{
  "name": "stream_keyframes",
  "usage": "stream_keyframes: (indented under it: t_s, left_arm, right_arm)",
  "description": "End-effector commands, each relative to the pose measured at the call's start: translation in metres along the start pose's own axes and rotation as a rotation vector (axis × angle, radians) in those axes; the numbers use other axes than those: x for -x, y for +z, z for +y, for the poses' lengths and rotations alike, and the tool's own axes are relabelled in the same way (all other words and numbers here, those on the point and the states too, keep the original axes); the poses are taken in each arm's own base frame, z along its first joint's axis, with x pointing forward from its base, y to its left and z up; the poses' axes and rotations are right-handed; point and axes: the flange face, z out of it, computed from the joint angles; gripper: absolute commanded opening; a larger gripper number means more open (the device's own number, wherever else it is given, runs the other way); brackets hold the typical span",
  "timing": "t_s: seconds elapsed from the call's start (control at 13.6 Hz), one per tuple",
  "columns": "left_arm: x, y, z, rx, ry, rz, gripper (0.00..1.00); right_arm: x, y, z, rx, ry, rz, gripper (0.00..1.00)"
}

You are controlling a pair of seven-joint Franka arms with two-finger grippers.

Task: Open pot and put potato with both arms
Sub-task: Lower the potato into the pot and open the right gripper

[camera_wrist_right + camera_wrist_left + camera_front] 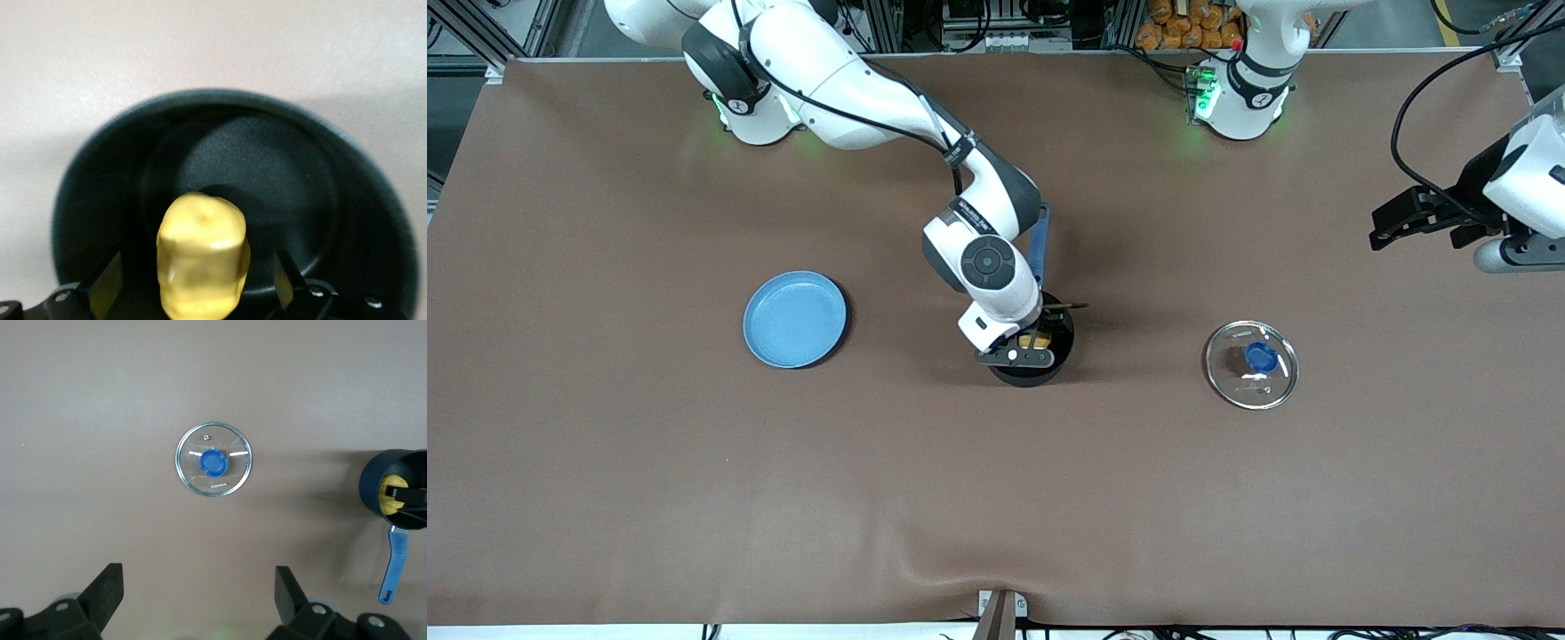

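Note:
The black pot (1035, 367) stands uncovered in the middle of the table, its blue handle (1040, 242) pointing toward the robots' bases. My right gripper (199, 283) is over the pot, open. The yellow potato (203, 263) sits between its fingers (107, 283) with a gap on each side, inside the pot's rim (220, 100). The glass lid (1252, 364) with its blue knob lies flat on the table toward the left arm's end. My left gripper (199, 593) waits open and holds nothing, high over the table's left-arm end. Its view shows the lid (213, 459) and pot (373, 483).
A flat blue plate (794, 318) lies on the brown table cloth toward the right arm's end, level with the pot. The right arm's forearm stretches from its base over the pot's handle.

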Motion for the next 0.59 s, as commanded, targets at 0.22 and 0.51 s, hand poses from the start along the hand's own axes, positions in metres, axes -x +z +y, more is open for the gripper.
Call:
stream_keyframes:
  t_s: [0.22,0.51]
  left_arm:
    - [0.017,-0.006,-0.013,0.025,0.01,0.044,1.0]
    - [0.018,-0.005,0.001,0.023,0.036,0.04,1.0]
  right_arm:
    - [-0.029,-0.131,0.004,-0.014,0.042,-0.017,1.0]
    - [-0.061,-0.235,0.063,0.011,0.07,0.0,1.0]
